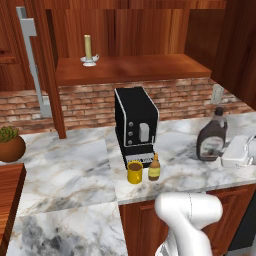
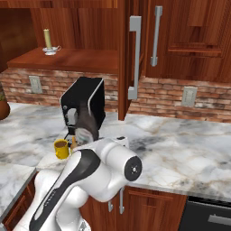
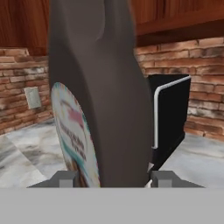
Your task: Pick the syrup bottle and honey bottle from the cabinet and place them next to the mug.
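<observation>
- The syrup bottle stands upright on the marble counter, right of the black coffee machine, with the white hand just beside it on its right.
- In the hand view the syrup bottle fills the space between the two finger tips; the gripper is closed on the bottle's lower body, one tip at each side.
- Its white-and-red label faces left in that view.
- The honey bottle stands upright on the counter in front of the coffee machine, just right of the yellow mug, close to it; whether they touch cannot be told.
- What the mug holds cannot be seen.
- The cabinet shelf above the brick wall carries a cream candle on a white holder at its left end.
- A potted plant sits on the counter at far left.
</observation>
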